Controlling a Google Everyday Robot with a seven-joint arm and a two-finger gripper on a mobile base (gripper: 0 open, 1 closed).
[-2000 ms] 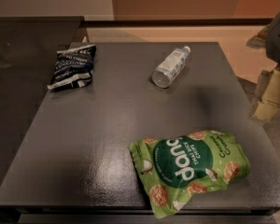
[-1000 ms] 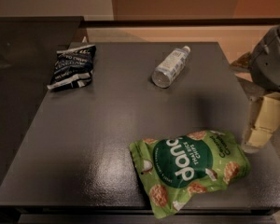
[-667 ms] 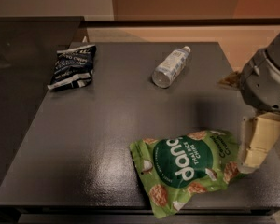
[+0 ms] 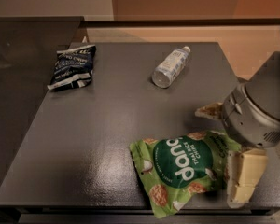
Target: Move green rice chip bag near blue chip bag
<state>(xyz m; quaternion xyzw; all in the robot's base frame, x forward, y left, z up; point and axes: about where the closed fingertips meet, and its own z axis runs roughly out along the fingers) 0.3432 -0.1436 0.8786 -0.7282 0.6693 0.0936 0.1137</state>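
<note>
The green rice chip bag (image 4: 182, 171) lies flat near the table's front edge, right of centre. The blue chip bag (image 4: 73, 66) lies at the table's far left. My gripper (image 4: 227, 143) is at the green bag's right end, low over it. It is open: one cream finger (image 4: 246, 175) is at the bag's front right corner and the other (image 4: 209, 110) is just behind the bag's far right edge. The grey wrist housing hides part of the bag's right edge.
A clear plastic bottle (image 4: 169, 67) lies on its side at the back, right of centre. The dark table (image 4: 107, 125) ends close in front of the green bag and to the right of my gripper. A second dark surface adjoins on the left.
My gripper has moved from beyond the table's right edge leftward and down to the green bag's right end. The bags and the bottle have not moved.
</note>
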